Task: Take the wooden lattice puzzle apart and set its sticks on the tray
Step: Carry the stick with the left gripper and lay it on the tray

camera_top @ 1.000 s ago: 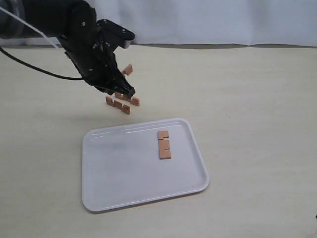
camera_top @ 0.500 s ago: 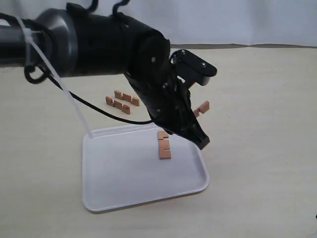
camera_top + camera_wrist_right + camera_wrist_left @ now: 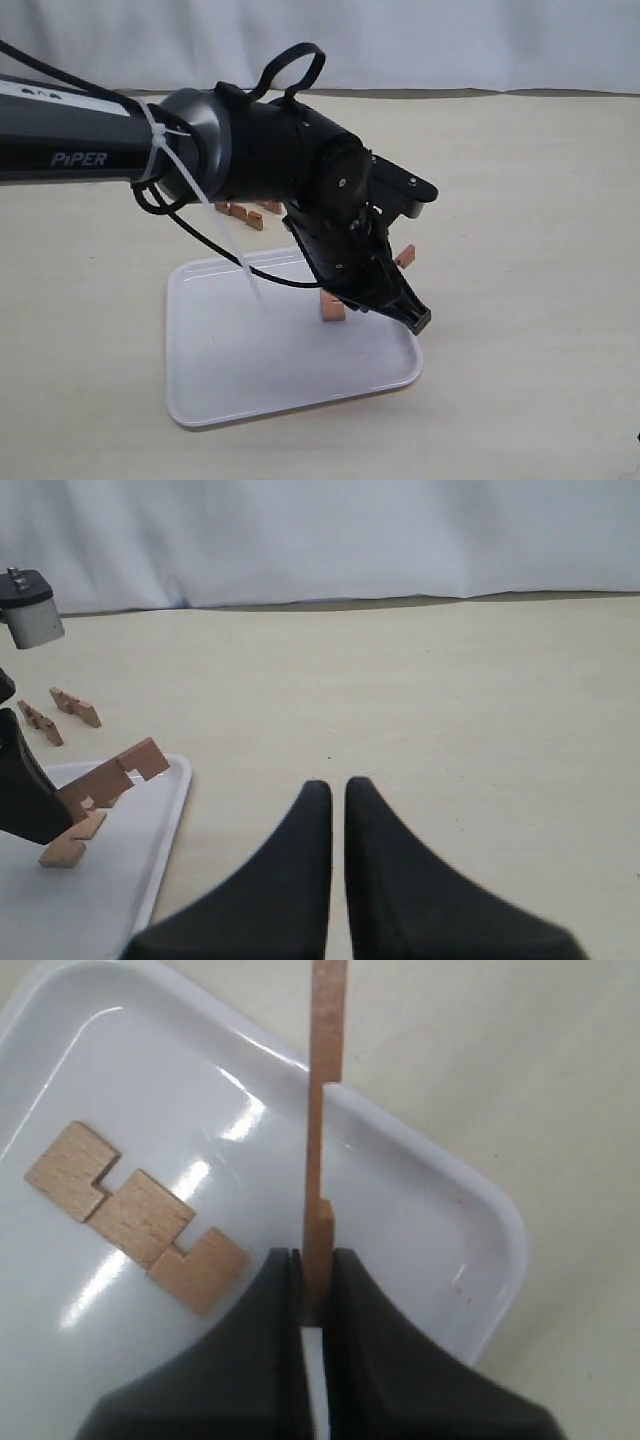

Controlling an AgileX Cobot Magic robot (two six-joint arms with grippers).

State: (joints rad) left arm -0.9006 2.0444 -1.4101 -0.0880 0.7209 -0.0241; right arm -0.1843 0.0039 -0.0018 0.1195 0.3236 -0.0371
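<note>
Sticks of reddish-brown wood, short flat bars with two square notches cut into one edge, are all we see of the puzzle, and none is joined to another. The left hand (image 3: pixel 311 1265) is clamped on one end of the held stick (image 3: pixel 322 1110), which sits edge-on between the black fingers (image 3: pixel 240 1360) and juts out beyond them. In the left wrist view this bar crosses the rim of the tray (image 3: pixel 420 1220) near a rounded corner, its free end over the worktop (image 3: pixel 520 200) outside. In the right wrist view it slants upward from the hand. It seems to hang clear of the tray floor, though we cannot be sure from these angles. A second stick (image 3: pixel 135 1218) lies flat on the tray, notches showing, just beside the hand and well inside the rim. On the worktop beyond the tray's far edge rest two more sticks (image 3: pixel 75 706), near each other and largely hidden behind the left arm (image 3: pixel 230 150) in the exterior view

As for room, the white, low-rimmed tray is bare across most of its floor, on the side of the lying stick away from the hand. In the exterior view the hand's fingertip stands close to the tray's right rim. To the right of the tray the worktop runs wide up to a white curtain (image 3: pixel 450 40). The right hand (image 3: pixel 335 785) hovers over that stretch, well apart from the tray, its fingers drawn nearly together with only a slit between them, holding nothing
</note>
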